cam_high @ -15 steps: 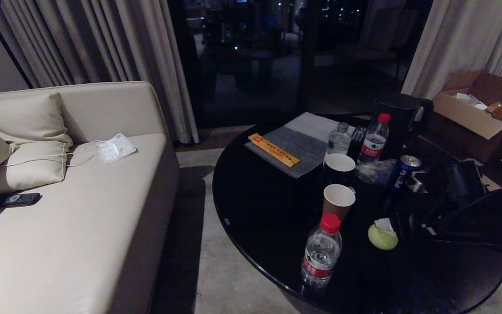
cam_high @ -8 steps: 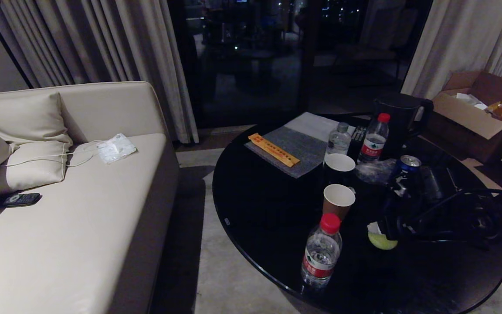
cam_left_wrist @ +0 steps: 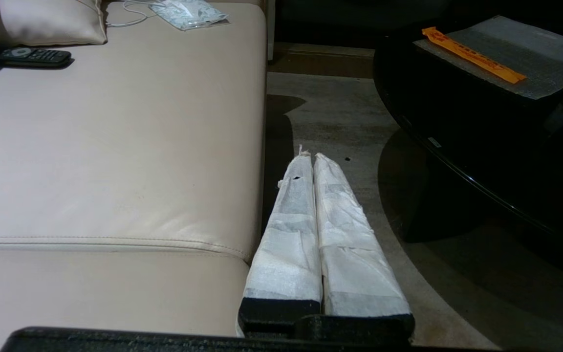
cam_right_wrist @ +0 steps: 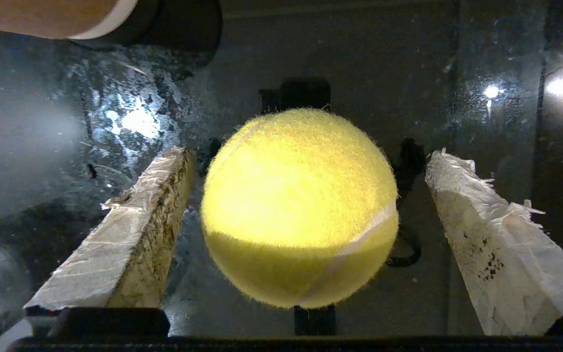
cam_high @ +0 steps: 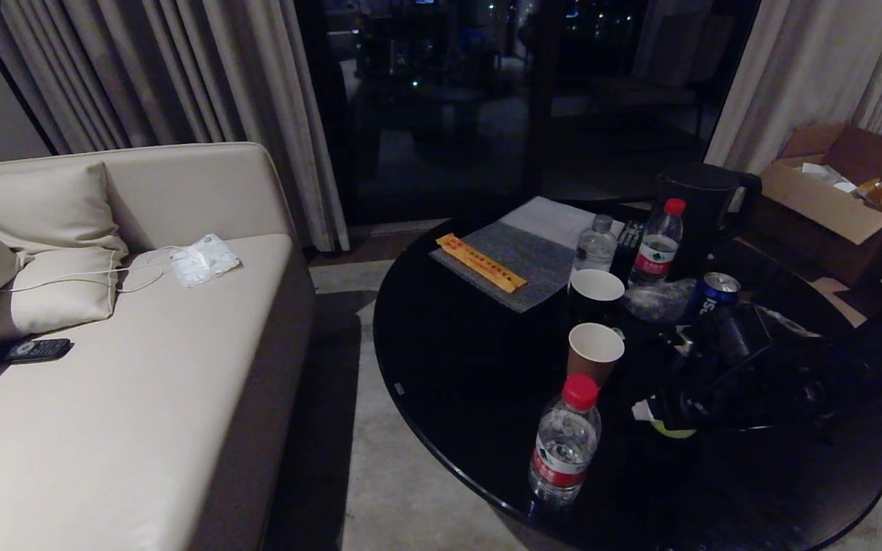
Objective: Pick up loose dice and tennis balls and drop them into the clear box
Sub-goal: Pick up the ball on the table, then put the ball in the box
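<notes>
right gripper (cam_right_wrist: pixel 306 161) now lower, spread around tennis ball (cam_right_wrist: pixel 300 208); left gripper (cam_left_wrist: pixel 311 159) pressed together; "pepsi" can (cam_high: pixel 713 292) nearby

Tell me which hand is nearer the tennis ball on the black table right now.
Right. The right hand is open around the tennis ball, one finger on each side with gaps. The left hand is shut, off the table over the floor beside the sofa.

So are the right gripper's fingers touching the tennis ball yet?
Apart. The right wrist view shows dark table on both sides of the tennis ball, between it and the fingers of the open right gripper.
</notes>
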Robot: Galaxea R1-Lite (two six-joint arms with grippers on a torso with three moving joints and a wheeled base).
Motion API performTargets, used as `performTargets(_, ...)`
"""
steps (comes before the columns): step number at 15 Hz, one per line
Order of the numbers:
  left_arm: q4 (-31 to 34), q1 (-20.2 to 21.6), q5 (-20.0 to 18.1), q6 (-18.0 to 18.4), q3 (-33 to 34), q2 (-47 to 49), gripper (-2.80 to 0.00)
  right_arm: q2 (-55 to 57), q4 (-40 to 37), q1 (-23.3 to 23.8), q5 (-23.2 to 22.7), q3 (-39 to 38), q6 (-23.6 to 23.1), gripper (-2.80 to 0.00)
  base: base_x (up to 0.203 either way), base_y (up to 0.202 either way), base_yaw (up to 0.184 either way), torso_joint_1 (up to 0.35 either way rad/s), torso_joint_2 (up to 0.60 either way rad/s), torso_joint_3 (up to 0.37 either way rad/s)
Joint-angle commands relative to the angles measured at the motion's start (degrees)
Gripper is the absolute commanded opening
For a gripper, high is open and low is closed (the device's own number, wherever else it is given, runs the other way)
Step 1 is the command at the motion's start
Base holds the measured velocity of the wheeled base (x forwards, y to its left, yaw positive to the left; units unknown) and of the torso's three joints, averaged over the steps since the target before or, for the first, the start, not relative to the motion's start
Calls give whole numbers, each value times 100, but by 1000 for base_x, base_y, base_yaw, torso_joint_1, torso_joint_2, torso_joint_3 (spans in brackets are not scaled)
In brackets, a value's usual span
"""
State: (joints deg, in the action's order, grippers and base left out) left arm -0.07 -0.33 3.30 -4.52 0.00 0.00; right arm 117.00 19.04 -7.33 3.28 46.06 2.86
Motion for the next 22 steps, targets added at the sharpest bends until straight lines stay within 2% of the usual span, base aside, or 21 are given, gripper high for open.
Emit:
performTargets(1,-1,-2,4,-5,9,9,-280,85,18,3,15,44,4,0,0,0,0,0,0,0)
performTargets(2,-1,-2,4,-5,9,9,-280,106,57,3,17,74,4,-280,0,0,0,0,0,0)
performTargets(4,-1,-2,4,-5,9,9,-280,165,281,3,37,114,4,-280,0,0,0,0,0,0)
performTargets(10,-1,-2,4,-5,9,9,-280,-245,260,8,42,-188,-18,-280,0,0,0,0,0,0)
performTargets(17,-1,-2,4,-5,9,9,-280,-1672,234,49,41,-1271,-99,-280,0,0,0,0,0,0)
performTargets(20,-1,-2,4,-5,9,9,-280,-2708,150,81,41,-1857,-95,-280,0,0,0,0,0,0)
performTargets(22,-1,-2,4,-5,9,9,-280,-3694,-241,112,41,-2135,-94,-280,0,0,0,0,0,0)
